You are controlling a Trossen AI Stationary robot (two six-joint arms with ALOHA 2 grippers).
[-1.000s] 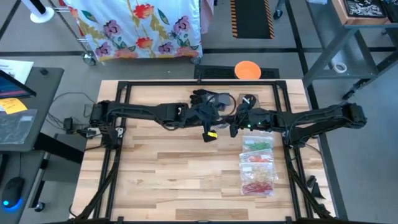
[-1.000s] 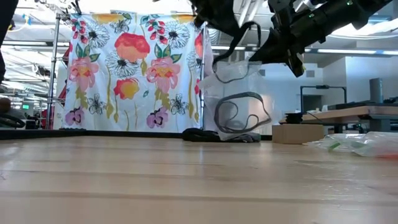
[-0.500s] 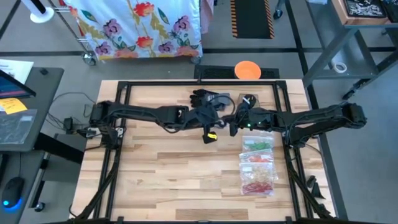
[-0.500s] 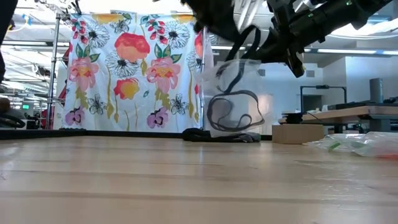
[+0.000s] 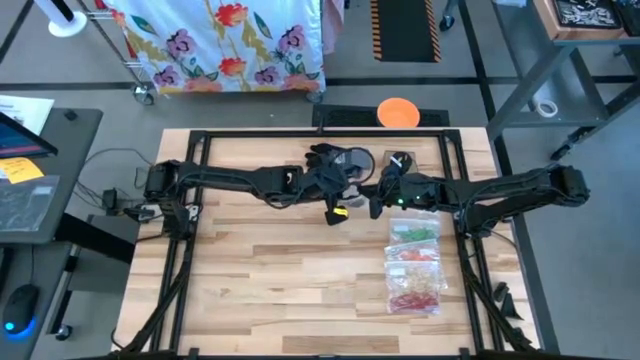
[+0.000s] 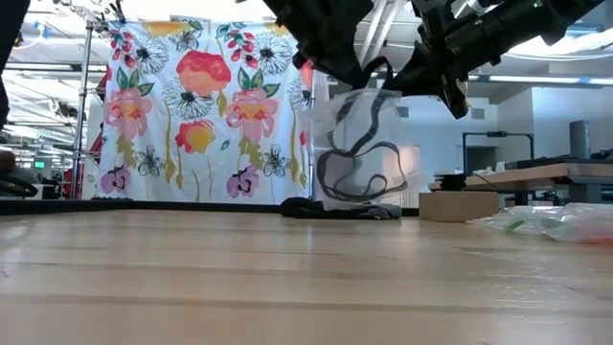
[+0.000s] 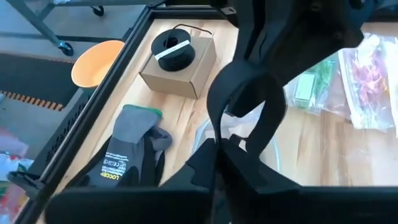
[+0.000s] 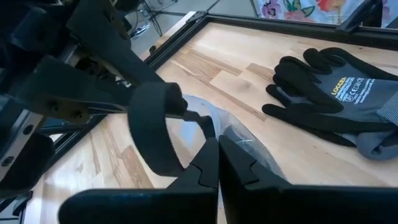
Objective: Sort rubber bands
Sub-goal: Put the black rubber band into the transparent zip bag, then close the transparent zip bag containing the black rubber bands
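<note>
Left gripper (image 6: 359, 77) clenched on black band, right gripper (image 6: 407, 81) on raised clear bag (image 6: 359, 144), glove (image 5: 322, 157) near table's far edge

Wooden slatted table (image 5: 300, 270): black knit glove (image 5: 325, 157) at far edge, centre. Brown cardboard box with black spool (image 7: 179, 59) on top. Three clear plastic bags of rubber bands (image 5: 414, 265) in a row on the right side. Clear bag with black rubber loops (image 6: 362, 149) hangs above the far centre.

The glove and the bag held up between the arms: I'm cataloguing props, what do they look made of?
Glove: seemingly knit fabric with a matte black rubbery coating and a grey cuff, printed lettering. Bag: thin clear plastic film, glossy and crinkled; the black bands inside show through it.
</note>
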